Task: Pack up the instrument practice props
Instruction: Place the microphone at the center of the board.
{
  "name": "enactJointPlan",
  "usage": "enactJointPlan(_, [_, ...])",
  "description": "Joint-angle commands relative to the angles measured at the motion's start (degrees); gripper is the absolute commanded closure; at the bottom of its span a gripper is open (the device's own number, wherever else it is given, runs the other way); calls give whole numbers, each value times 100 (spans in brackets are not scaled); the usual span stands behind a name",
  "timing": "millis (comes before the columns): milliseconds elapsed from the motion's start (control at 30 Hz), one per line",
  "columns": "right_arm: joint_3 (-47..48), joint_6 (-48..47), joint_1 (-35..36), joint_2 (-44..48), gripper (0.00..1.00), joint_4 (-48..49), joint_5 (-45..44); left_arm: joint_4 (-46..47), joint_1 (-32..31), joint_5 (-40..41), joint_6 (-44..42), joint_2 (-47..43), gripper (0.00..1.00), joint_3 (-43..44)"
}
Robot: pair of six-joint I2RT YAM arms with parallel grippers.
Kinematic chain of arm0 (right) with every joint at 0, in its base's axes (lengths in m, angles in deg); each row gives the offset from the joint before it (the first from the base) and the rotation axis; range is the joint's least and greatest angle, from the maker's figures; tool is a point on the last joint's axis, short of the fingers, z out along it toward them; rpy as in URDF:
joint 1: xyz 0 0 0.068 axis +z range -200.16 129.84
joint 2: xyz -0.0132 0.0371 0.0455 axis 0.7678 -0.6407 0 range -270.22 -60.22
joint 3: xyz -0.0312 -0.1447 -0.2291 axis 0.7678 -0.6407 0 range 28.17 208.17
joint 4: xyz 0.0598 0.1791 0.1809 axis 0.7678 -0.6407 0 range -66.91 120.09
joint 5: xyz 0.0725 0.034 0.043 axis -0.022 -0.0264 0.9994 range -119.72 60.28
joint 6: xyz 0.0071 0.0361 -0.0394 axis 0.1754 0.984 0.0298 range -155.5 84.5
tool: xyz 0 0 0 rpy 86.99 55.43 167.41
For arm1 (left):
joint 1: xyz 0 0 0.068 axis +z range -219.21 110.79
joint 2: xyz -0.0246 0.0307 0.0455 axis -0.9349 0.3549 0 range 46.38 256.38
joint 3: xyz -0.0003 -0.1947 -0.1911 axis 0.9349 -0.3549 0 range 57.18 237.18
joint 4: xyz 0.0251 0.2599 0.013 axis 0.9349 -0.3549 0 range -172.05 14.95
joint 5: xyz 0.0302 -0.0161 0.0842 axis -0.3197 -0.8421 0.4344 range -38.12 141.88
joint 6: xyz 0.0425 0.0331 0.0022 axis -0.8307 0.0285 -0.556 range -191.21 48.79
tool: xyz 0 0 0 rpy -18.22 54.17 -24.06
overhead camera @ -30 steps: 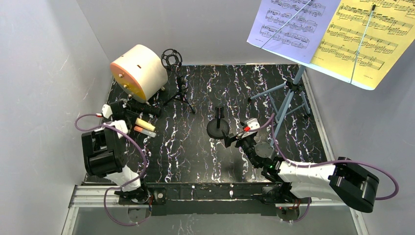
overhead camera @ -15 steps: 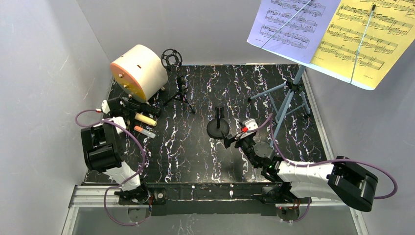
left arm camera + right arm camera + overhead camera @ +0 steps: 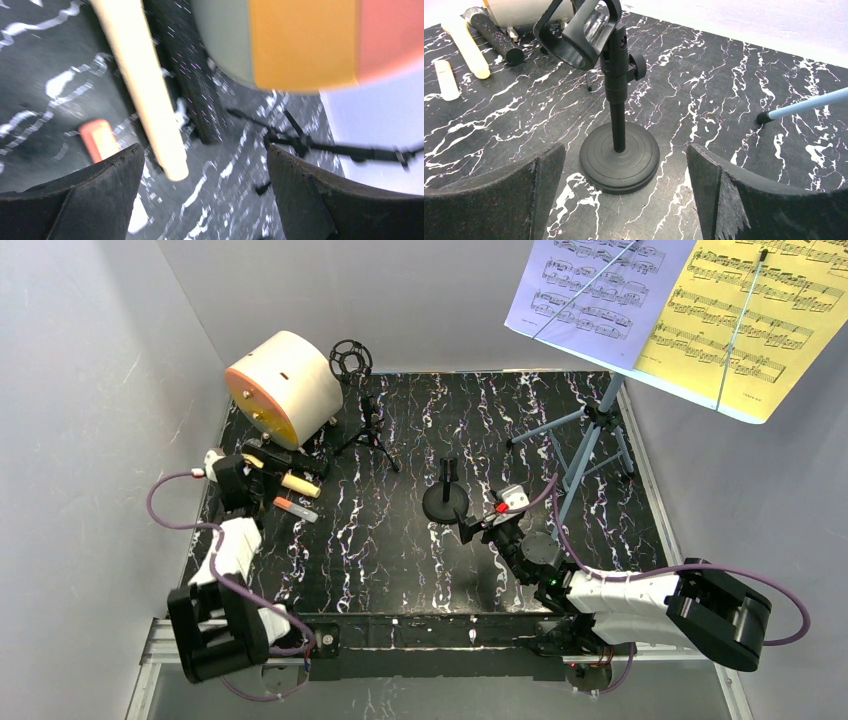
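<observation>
the left gripper (image 3: 204, 150) is released: its 2 fingers are spread wide and nothing is between them. it hangs low near the left edge of the bench (image 3: 380, 570), towards the far left corner. just ahead of its fingertips the cream microphone (image 3: 145, 85) lies flat on the bench, and neither finger touches it. the silver-headed microphone (image 3: 494, 31), with a dark glittery body, lies on one side of it. a small cream stick with an orange end (image 3: 295, 508) lies on the other side. the big cream cylinder with an orange face (image 3: 285, 385) sits on its side in the far left corner, just behind the 2 microphones. the black tripod mic pole (image 3: 370, 430) stands upright just to the right of the cylinder, near the far edge.

the right gripper (image 3: 624, 147) is also released, with its jaws wide apart. it is low over the middle of the bench and faces the round-base mic pole (image 3: 619, 162). that pole stands upright just ahead of the fingertips, apart from both.

the blue tripod music rack (image 3: 590, 430) stands by the far right corner. it carries the lavender score sheet (image 3: 595, 290) and the yellow score sheet (image 3: 760, 320) side by side.
</observation>
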Motion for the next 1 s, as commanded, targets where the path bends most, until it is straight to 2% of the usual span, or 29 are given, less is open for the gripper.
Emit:
enactJointPlan(0, [-52, -154, -29, -49, 1, 553, -76, -162, -576, -618, -326, -841, 10, -314])
enactJointPlan(133, [-132, -262, -30, -124, 1, 791, -112, -254, -1718, -549, -700, -1422, 11, -509])
enactJointPlan(267, [-223, -379, -30, -94, 1, 951, -227, 302, -2787, -518, -877, -1566, 12, -721])
enactJointPlan(400, [-280, -481, -30, -101, 1, 1043, -419, 1320, -3753, -540, -731, -1117, 13, -817])
enactJointPlan(533, [-379, -606, -48, -245, 1, 1361, -683, 1966, -4756, -250, -1234, -354, 14, -523])
enactJointPlan(667, [-529, -792, -49, -392, 1, 1856, -845, 2746, -5209, -160, -1995, 316, 14, -361])
enactJointPlan(767, [-569, -820, -57, -397, 1, 1933, -873, 3482, -5283, -278, -2495, 854, 14, -330])
enactJointPlan(967, [-558, -805, -65, -413, 1, 1905, -785, 4700, -5305, -902, -3308, 1934, 21, -99])
